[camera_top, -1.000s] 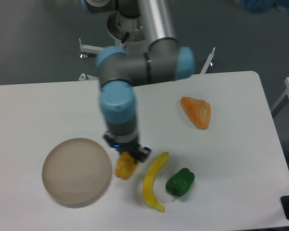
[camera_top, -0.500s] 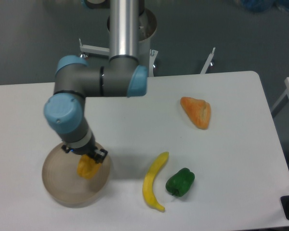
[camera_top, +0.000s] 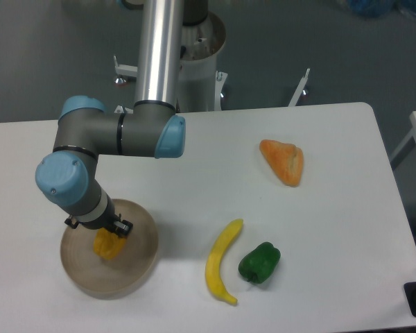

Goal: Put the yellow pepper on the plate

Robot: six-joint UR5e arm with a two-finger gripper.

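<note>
Now my claw (camera_top: 108,236), pinching the yellow pepper (camera_top: 107,245), has moved from the plate's (camera_top: 135,267) right edge to over its middle; I judge only lowering and release remain.

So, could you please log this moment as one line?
claw: shut on yellow pepper | pepper: over plate | release: pending

There are no words, numbers or signs to read here. Nothing on the table or the robot arm has writing on it that can be seen.
</note>
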